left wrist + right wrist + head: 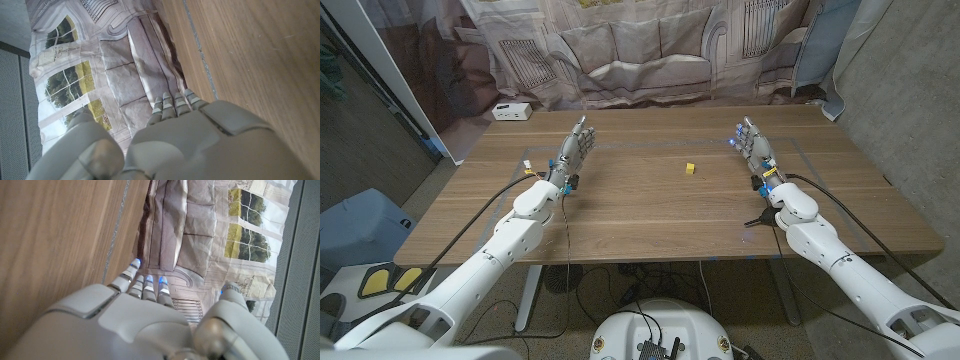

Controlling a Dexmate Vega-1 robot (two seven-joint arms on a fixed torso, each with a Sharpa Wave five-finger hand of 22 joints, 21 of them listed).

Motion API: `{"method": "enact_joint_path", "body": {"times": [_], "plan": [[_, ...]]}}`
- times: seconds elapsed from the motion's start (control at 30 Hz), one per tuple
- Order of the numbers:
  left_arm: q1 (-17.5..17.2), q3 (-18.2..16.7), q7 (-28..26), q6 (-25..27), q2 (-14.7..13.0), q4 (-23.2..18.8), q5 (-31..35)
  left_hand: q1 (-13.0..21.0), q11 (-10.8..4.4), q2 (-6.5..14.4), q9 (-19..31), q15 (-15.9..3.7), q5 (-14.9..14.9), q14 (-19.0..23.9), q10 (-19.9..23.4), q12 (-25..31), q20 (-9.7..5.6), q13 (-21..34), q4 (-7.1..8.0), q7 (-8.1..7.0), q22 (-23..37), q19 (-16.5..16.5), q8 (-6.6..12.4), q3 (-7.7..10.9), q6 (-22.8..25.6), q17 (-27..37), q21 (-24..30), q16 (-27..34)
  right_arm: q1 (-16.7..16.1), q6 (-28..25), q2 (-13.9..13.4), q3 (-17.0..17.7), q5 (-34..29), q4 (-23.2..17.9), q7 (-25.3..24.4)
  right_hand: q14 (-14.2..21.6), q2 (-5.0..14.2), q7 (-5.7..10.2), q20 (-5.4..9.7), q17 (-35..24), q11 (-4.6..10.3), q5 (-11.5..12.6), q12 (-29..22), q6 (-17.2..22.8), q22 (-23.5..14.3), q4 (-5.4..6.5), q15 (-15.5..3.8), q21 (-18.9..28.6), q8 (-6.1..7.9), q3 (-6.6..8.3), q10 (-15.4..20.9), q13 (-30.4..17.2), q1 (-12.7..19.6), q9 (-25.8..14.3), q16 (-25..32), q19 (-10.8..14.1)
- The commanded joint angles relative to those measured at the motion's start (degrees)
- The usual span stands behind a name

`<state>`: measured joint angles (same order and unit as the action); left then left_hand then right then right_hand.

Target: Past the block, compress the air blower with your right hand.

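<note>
I see both hands standing over the wooden table [650, 215]: left hand [575, 150] and right hand [753, 146], fingers extended, holding nothing. A small yellow block [689, 168] sits between them, nearer my right hand.

No readable text, label, brand or number anywhere. White box [511, 111] at table's [650, 215] far left corner carries dark marks, too small to read. Printed backdrop [650, 45] behind table shows sofa and window drawing, no lettering. Yellow block [689, 168] unmarked.
</note>
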<state>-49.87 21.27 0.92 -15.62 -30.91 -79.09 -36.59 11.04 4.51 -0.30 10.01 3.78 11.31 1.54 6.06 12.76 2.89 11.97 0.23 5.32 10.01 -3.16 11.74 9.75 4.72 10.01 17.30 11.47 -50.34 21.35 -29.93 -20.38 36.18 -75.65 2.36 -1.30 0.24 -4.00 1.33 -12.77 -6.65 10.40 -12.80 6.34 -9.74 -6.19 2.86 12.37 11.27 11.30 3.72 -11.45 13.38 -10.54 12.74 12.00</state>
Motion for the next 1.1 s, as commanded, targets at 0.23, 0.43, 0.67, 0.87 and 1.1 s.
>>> {"method": "enact_joint_path", "body": {"times": [0.23, 0.43, 0.67, 0.87, 1.1], "plan": [[-1.26, -0.13, -0.25, -0.71, -1.24, -2.13, 1.10, 0.54, 0.09, 0.17, 0.19, 0.32, 0.26, 1.10, 1.16, 0.47, 0.09, -0.08, -0.39, 0.30, 0.05, 1.16, 0.40, 0.03, 1.90, 0.26, -0.23, 0.32, -1.06, 3.41, -1.39, 1.34, 0.49, -0.80, 2.44, 1.59, 0.08, -0.07, -0.01, 0.21, 0.06, 0.20, -0.51, 2.33, -0.11, -0.54, -0.31, 0.28, 0.89, -0.09, 1.85, -0.01, 0.83, -0.29, 0.51, 2.06], [-1.49, -0.63, -0.28, -1.13, -1.68, -2.77, 1.09, 0.60, 0.16, 0.19, 0.20, 0.27, 0.25, 1.30, 1.41, 0.51, 0.10, -0.15, -0.47, 0.24, 0.05, 1.37, 0.36, 0.02, 2.15, 0.26, -0.35, 0.28, -2.51, 4.84, -2.40, 2.07, -0.62, -3.23, 1.36, 4.15, 0.15, 0.46, 0.03, 0.34, 0.01, 0.21, -0.84, 3.11, -0.11, -0.70, -0.23, 0.66, 0.95, -0.18, 3.69, 0.05, 0.94, -0.39, 1.22, 4.31], [-0.79, -0.46, 0.16, -1.02, -2.14, -2.27, 1.72, 0.72, 0.14, 0.23, 0.21, 0.19, 0.22, 1.65, 2.03, 0.64, -0.72, -0.27, -0.63, 0.42, 0.04, 2.09, 0.35, 0.00, 2.79, 0.25, -0.46, 0.20, -4.42, 6.14, -3.62, 2.86, -1.11, -5.57, 1.14, 5.03, 0.26, -0.47, 0.14, 0.39, -0.59, 0.27, -0.91, 3.78, -0.10, -0.84, 0.23, 0.73, 1.04, -0.17, 4.54, 0.08, 1.12, -0.40, 1.37, 5.34], [-0.79, -0.67, -0.14, -1.26, -2.09, -2.01, 1.78, 0.77, 0.28, 0.25, 0.22, 0.24, 0.21, 1.79, 1.97, 0.57, -0.81, -0.32, -0.70, 0.47, 0.03, 2.21, 0.26, -0.01, 2.86, 0.25, -0.58, 0.16, -5.92, 6.73, -4.06, 3.54, -1.04, -7.47, 0.54, 4.99, 0.31, -1.15, 0.14, 0.42, -0.89, 0.29, -0.79, 4.33, -0.10, -0.90, 0.47, 0.57, 1.16, -0.17, 4.62, 0.10, 1.22, -0.39, 1.24, 5.39], [-1.12, -0.94, -1.03, -0.56, -2.26, -2.70, 1.67, 0.96, -0.33, 0.34, 0.23, -0.62, 0.17, 2.81, 2.90, 0.73, -1.10, -0.47, -0.95, 0.13, 0.03, 4.19, 0.25, -0.02, 3.88, 0.24, -0.44, 0.24, -7.40, 6.40, -5.54, 4.01, -1.21, -9.01, 0.84, 5.29, 0.83, -1.55, 0.18, 0.49, -0.74, 0.34, -0.61, 4.75, -0.10, -1.08, 0.44, 0.43, 1.16, 0.12, 4.76, 0.11, 1.71, -0.47, 1.16, 5.78]]}}
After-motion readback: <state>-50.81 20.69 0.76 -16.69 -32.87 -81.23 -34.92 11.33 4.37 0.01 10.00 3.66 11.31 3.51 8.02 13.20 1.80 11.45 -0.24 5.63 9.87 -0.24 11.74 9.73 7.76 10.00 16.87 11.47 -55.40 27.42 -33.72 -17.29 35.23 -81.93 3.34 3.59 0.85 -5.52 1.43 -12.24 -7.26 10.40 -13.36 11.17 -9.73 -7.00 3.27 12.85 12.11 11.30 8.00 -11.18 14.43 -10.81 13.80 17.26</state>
